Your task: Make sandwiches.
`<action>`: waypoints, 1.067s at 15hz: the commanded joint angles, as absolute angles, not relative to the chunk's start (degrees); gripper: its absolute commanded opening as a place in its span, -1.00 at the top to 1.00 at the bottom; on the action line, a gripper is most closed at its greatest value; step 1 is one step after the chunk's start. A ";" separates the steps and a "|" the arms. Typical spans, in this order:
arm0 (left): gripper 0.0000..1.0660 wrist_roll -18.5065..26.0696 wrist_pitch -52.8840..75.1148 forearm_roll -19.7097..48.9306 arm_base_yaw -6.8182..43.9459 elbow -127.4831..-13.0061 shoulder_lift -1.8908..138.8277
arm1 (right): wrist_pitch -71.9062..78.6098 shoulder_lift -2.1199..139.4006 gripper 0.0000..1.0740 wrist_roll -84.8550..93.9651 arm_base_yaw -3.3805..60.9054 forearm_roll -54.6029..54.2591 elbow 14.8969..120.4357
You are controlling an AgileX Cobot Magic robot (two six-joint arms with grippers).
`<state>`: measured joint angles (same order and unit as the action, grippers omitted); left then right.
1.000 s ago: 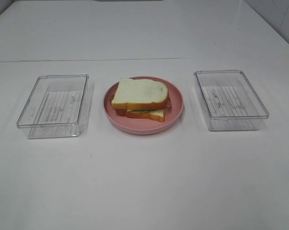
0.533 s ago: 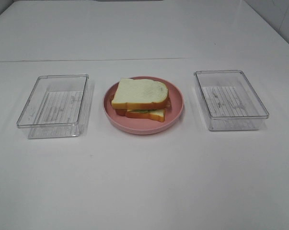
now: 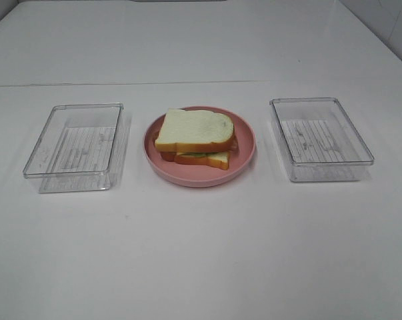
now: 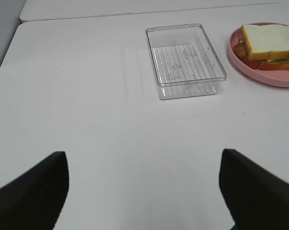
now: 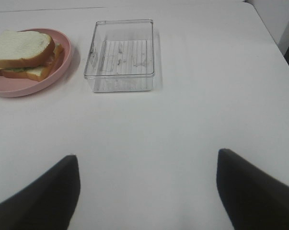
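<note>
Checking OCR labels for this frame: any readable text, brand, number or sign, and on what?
None readable in any view.
sandwich and pink plate: no print or label.
left clear tray and right clear tray: only ribbed lines and faint marks on the floors, too blurred to read as text.
white table: bare of markings.

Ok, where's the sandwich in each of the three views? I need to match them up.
Exterior high: the sandwich sits at centre, on the pink plate, between the two clear trays.
Left wrist: the sandwich is at the upper right edge, partly cut off, beside the left tray.
Right wrist: the sandwich is at the upper left, beside the right tray.
Shared landmark: the pink plate under it, visible in all three.
</note>
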<state>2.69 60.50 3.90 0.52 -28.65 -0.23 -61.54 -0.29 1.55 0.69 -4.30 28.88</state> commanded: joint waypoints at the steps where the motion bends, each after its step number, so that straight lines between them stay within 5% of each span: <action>1: -0.53 2.69 59.87 4.01 0.34 -28.53 -1.72 | -60.73 -1.32 -0.39 1.72 0.34 -4.35 28.71; 16: -0.53 2.69 59.87 4.01 0.34 -28.53 -1.72 | -60.73 -1.32 -0.39 1.72 0.34 -4.35 28.71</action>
